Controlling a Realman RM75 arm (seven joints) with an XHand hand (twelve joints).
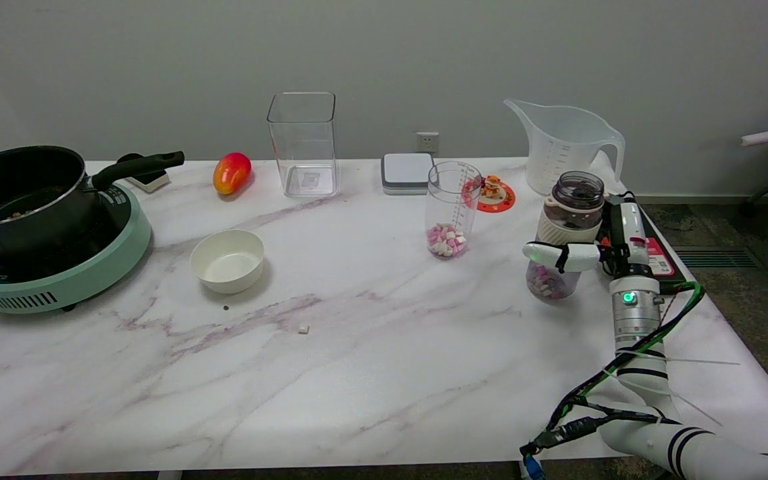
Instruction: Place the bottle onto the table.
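The marbled worktop (pixel 371 373) carries a black pot (pixel 17 193) on a green cooker (pixel 91 267) at far left. Near the right edge, the right hand (pixel 581 250) wraps its fingers (pixel 544 253) around the upright bottle (pixel 567 233), partly filled with pink-white pieces.

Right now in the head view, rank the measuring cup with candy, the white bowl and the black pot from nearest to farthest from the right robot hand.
1. Measuring cup with candy, just left of the right robot hand.
2. White bowl, mid-table, left.
3. Black pot, far left, on the cooker.
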